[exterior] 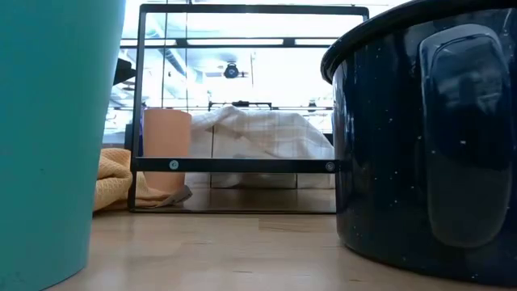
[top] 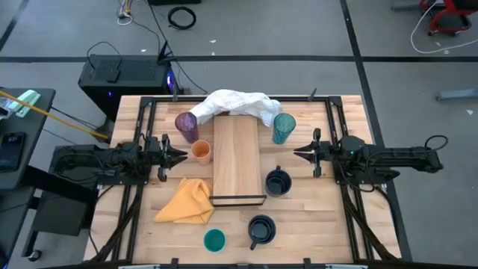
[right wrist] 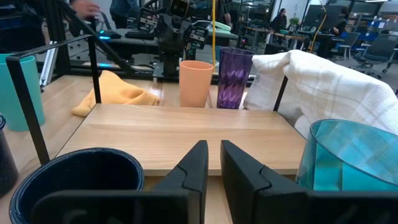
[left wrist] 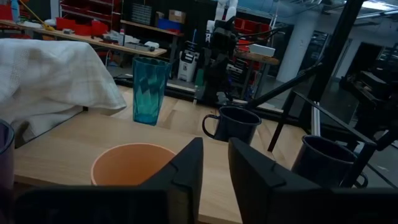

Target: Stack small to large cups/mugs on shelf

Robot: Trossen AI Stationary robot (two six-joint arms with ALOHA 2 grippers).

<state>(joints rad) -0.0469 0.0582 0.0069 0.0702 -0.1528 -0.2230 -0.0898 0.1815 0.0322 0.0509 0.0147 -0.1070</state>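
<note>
Shelf: long rectangular pale wood board, smooth grain, lying flat mid-worktop. In the high view its long axis runs from the far edge toward the near edge. A dark metal rim closes the near short end; a crumpled white cloth covers the far end. Nothing stands on the bare board.

Cups, all upright, mouths up, all off the shelf:
- purple tumbler, tall, faceted, translucent, beside the left far corner of the shelf.
- orange cup, short, matte, plain wall, just beside the shelf's left long edge.
- teal tumbler, tall, faceted, translucent, beside the right far corner.
- navy mug, dark speckled enamel look, handled, just beside the shelf's right near corner.
- second navy mug, near the front edge, handle toward the front.
- short teal cup, opaque, beside that mug.

Yellow cloth, rumpled, lies left of the shelf's rim end.

Left gripper: arm stretched low and level from the left, pointing at the orange cup; jaws a narrow gap apart, holding nothing.

Right gripper: arm stretched level from the right, pointing across the shelf, between teal tumbler and navy mug; jaws a narrow gap apart, empty.
</note>
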